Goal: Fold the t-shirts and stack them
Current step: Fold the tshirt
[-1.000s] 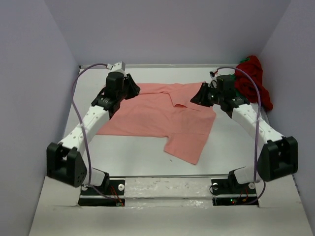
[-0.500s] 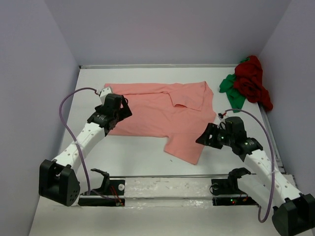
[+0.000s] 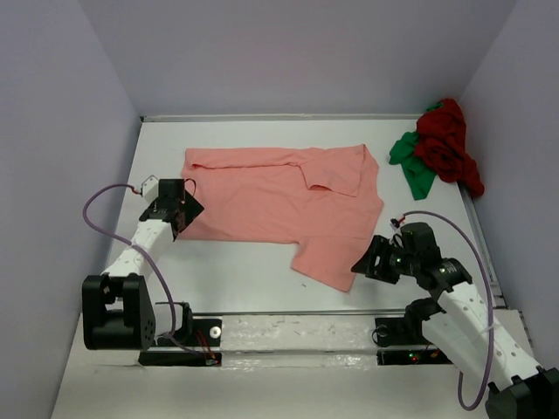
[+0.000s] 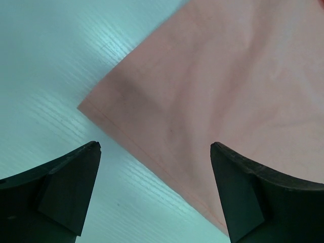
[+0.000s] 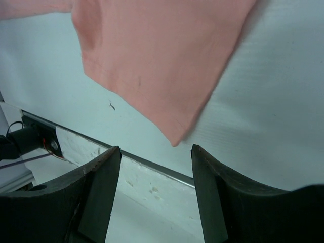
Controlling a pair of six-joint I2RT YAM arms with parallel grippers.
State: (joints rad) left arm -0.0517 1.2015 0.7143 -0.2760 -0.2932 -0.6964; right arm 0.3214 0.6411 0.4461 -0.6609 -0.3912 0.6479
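A salmon-pink t-shirt (image 3: 279,205) lies spread flat on the white table, with a flap folded over near its far right. My left gripper (image 3: 181,209) hovers open over the shirt's near-left corner (image 4: 212,91), its jaws (image 4: 155,146) wide apart and empty. At the near-right corner (image 5: 157,55) my right gripper (image 3: 367,264) also stands open, and the pink tip shows just beyond the gap between its fingers (image 5: 156,148). The dark red t-shirt (image 3: 450,144) and the bright green t-shirt (image 3: 410,161) lie crumpled together at the back right.
The table (image 3: 244,271) ends at a metal rail (image 5: 152,169) along its front edge, close under my right gripper. Lilac walls close in the left, right and back sides. The arm bases (image 3: 297,336) sit at the near edge.
Both grippers have opened and drawn back toward the near side. The left is now at the near-left corner, the right at the near-right corner.
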